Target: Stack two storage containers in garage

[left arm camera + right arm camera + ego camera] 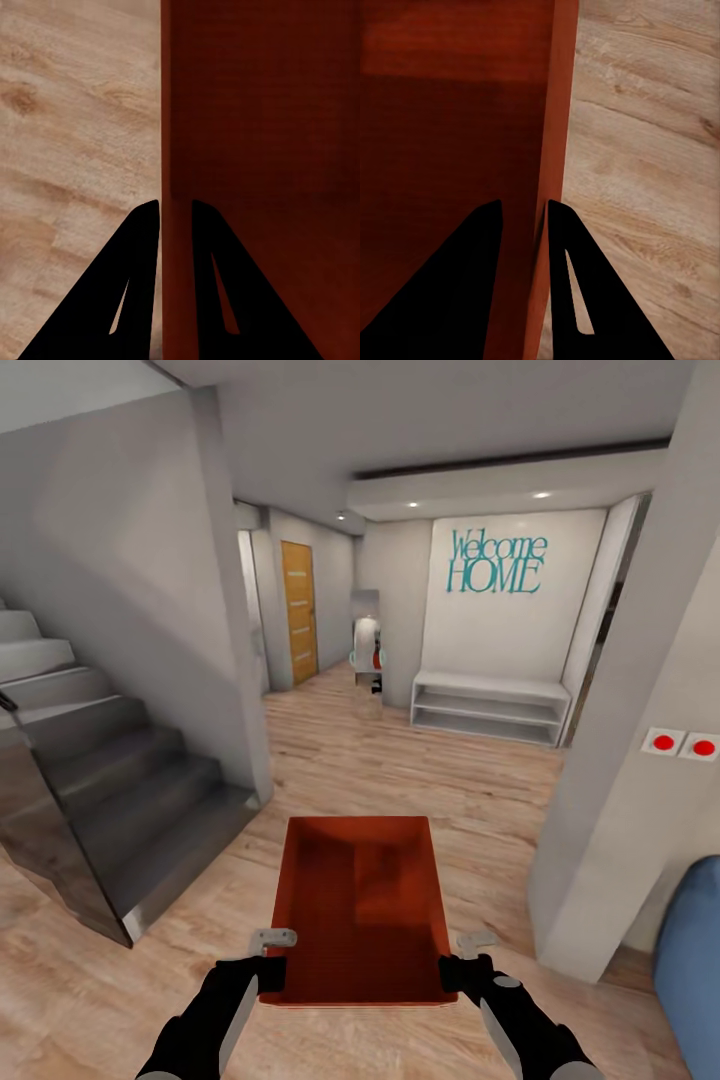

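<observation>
The head camera looks forward and down from above the open red-orange rectangular bin (pixel 358 905), toward the hallway beyond it. Each wrist camera sits very close, sighting along its pincer's dark fingers: left pincer (pixel 175 206) astride one bin wall, right pincer (pixel 523 204) astride the opposite wall. All three share that bin and light wood-plank floor (pixel 420 770).

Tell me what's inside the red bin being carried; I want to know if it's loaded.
Nothing shows inside the storage container: just its ribbed bottom and walls. The near corners are partly covered by the left hand and right hand.
</observation>
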`<state>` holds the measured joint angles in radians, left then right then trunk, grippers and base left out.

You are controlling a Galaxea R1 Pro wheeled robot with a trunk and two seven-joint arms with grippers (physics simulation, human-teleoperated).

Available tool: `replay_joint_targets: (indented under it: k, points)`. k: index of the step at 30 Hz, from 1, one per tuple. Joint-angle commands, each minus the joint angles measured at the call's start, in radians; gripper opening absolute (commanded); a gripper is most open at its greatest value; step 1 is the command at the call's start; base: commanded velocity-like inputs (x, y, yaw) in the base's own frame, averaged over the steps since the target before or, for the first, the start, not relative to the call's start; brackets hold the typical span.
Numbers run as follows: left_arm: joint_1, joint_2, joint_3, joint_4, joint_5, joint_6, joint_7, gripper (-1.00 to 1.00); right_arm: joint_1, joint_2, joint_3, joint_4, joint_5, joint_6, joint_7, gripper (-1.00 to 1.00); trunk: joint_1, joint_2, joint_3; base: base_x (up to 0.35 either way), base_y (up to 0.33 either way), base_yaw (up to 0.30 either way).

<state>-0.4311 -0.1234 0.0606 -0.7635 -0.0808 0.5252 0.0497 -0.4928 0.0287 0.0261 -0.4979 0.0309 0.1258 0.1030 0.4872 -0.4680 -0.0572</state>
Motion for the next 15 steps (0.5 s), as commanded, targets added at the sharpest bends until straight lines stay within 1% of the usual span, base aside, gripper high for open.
replay_joint_targets:
  k: [1, 15]
  points:
    - [0.0, 0.013, 0.004, 0.0, -0.043, 0.007, 0.01, -1.0, -0.001, -0.001, -0.002, -0.008, 0.004, -0.005, -0.002, -1.0, 0.001, -0.002, -0.002, 0.327, 0.0, 0.0]
    - [0.0, 0.013, 0.004, 0.001, -0.043, 0.007, 0.01, -1.0, -0.001, -0.001, -0.001, -0.008, 0.005, -0.005, -0.002, -1.0, 0.001, -0.002, -0.002, 0.327, 0.0, 0.0]
